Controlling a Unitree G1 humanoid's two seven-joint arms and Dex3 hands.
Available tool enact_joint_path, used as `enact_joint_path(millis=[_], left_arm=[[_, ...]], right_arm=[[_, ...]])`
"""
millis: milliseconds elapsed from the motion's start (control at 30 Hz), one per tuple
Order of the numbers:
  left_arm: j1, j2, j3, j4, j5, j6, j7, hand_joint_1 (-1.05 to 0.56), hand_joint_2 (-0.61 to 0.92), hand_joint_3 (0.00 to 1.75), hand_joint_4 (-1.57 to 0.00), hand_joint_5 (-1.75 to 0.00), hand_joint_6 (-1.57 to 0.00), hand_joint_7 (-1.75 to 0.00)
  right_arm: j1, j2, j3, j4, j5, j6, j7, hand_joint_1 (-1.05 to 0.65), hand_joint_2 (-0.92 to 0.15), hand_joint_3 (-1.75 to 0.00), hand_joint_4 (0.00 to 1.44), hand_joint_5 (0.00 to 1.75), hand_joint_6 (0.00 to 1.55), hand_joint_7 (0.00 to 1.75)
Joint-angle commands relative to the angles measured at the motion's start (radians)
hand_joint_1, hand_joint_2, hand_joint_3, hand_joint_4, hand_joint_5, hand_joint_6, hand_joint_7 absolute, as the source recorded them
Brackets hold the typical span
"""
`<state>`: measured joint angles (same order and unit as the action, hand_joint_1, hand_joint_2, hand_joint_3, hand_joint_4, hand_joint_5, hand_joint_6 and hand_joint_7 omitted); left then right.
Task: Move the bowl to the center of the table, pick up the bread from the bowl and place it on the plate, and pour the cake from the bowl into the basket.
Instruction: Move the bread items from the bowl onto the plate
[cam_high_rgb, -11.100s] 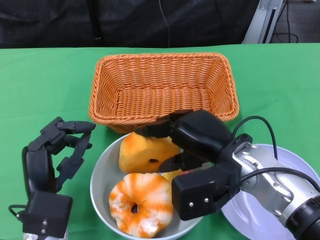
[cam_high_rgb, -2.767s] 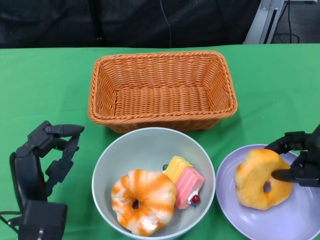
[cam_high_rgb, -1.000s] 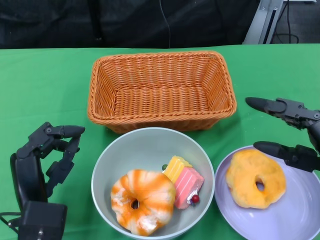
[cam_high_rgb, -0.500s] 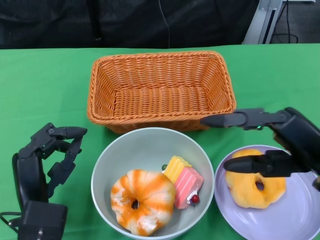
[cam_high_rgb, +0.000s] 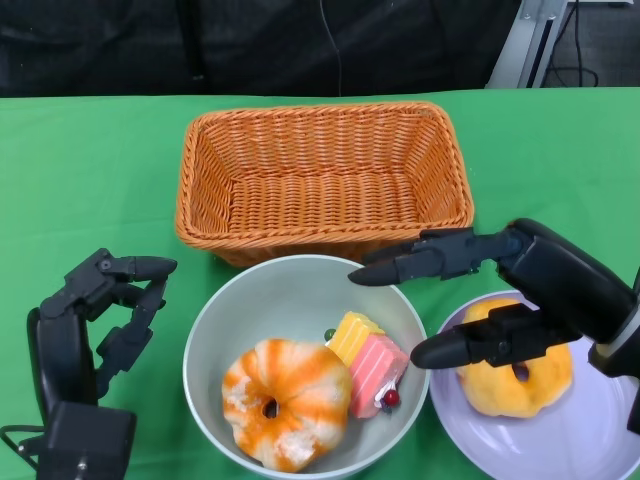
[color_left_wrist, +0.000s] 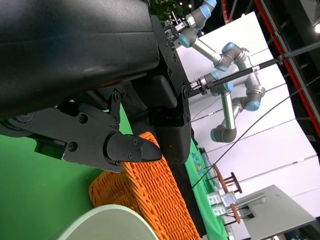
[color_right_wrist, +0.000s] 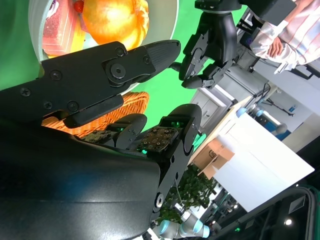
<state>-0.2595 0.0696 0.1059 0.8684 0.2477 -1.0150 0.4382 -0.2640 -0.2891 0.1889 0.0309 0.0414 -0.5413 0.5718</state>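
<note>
The pale grey bowl (cam_high_rgb: 280, 295) sits near the table's front edge. It holds an orange-and-white ring-shaped bread (cam_high_rgb: 285, 405) and a pink and yellow cake (cam_high_rgb: 372, 365). A yellow bread (cam_high_rgb: 520, 380) lies on the lilac plate (cam_high_rgb: 560, 445) to the bowl's right. My right hand (cam_high_rgb: 520, 290) is open and holds nothing; its fingers (cam_high_rgb: 430, 262) reach over the bowl's right rim, and its thumb lies over the yellow bread. My left hand (cam_high_rgb: 90, 320) stands shut to the left of the bowl, apart from it. The right wrist view shows the bowl (color_right_wrist: 172, 15), the cake (color_right_wrist: 60, 20) and my left hand (color_right_wrist: 210, 45).
An empty orange wicker basket (cam_high_rgb: 320, 180) stands just behind the bowl, almost touching it; it also shows in the left wrist view (color_left_wrist: 150, 200). Green cloth covers the table. A person (color_right_wrist: 295, 30) stands beyond the table in the right wrist view.
My right hand has left the yellow bread on the plate and swung left, its fingers now over the bowl's right rim. My left hand has stayed put.
</note>
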Motion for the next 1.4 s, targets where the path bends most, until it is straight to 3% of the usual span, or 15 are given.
enact_joint_path(millis=[33, 300, 567, 767, 867, 1400], left_arm=[[0.004, 0.016, 0.001, 0.008, 0.004, 0.006, 0.008, -0.2, 0.92, 0.25, -0.82, -1.27, -0.91, -0.78], [0.006, 0.008, 0.001, 0.0, 0.005, 0.013, 0.009, -0.2, 0.92, 0.25, -0.82, -1.27, -0.91, -0.79], [0.004, -0.002, -0.002, -0.003, 0.0, 0.033, 0.005, -0.21, 0.92, 0.25, -0.82, -1.25, -0.91, -0.8], [0.013, -0.007, -0.005, -0.027, 0.013, 0.056, 0.016, -0.22, 0.92, 0.25, -0.85, -1.17, -0.91, -0.79], [0.012, -0.004, -0.007, -0.022, 0.011, 0.037, 0.01, -0.22, 0.92, 0.25, -0.86, -1.22, -0.91, -0.79], [0.007, -0.002, 0.0, -0.022, -0.02, 0.02, 0.004, -0.25, 0.92, 0.24, -0.85, -1.23, -0.9, -0.77]], right_arm=[[-0.046, 0.0, 0.014, 0.062, -0.002, -0.138, 0.024, -0.6, -0.86, -0.01, 0.76, 0.18, 0.76, 0.01], [-0.143, 0.01, 0.034, 0.288, -0.11, -0.48, -0.014, -0.64, -0.86, 0.0, 0.77, 0.17, 0.78, 0.01], [-0.274, 0.042, 0.027, 0.521, -0.299, -0.772, -0.133, -0.67, -0.85, 0.0, 0.8, 0.16, 0.79, 0.01], [-0.319, 0.065, 0.018, 0.607, -0.426, -0.859, -0.233, -0.71, -0.83, 0.0, 0.83, 0.14, 0.82, 0.01], [-0.331, 0.076, 0.013, 0.625, -0.5, -0.883, -0.281, -0.72, -0.83, 0.0, 0.84, 0.12, 0.82, 0.01], [-0.392, 0.083, 0.036, 0.681, -0.797, -0.945, -0.519, -0.71, -0.91, -0.02, 0.82, 0.08, 0.75, 0.0]])
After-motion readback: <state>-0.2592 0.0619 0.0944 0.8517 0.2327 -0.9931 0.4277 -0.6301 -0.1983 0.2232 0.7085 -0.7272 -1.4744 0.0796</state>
